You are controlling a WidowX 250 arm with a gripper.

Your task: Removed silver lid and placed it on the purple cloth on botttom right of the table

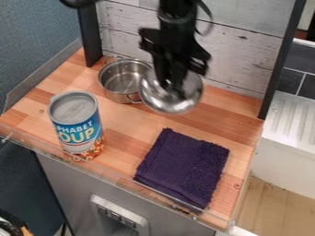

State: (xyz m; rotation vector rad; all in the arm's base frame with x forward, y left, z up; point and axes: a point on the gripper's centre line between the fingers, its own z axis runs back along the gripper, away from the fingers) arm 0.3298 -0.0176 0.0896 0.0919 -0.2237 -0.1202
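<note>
From here the tool (175,84) looks clamped on the silver lid (171,102), right of the pot (113,82); I'd carry it near, steady it above the purple cloth's (183,167) middle, and release once it rests.

Black arm (177,20) in from top edge; claw (175,85) downward, closed.

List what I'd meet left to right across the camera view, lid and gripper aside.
Soup can → steel pot → folded purple cloth → white ridged surface past the wooden top's right edge.
</note>
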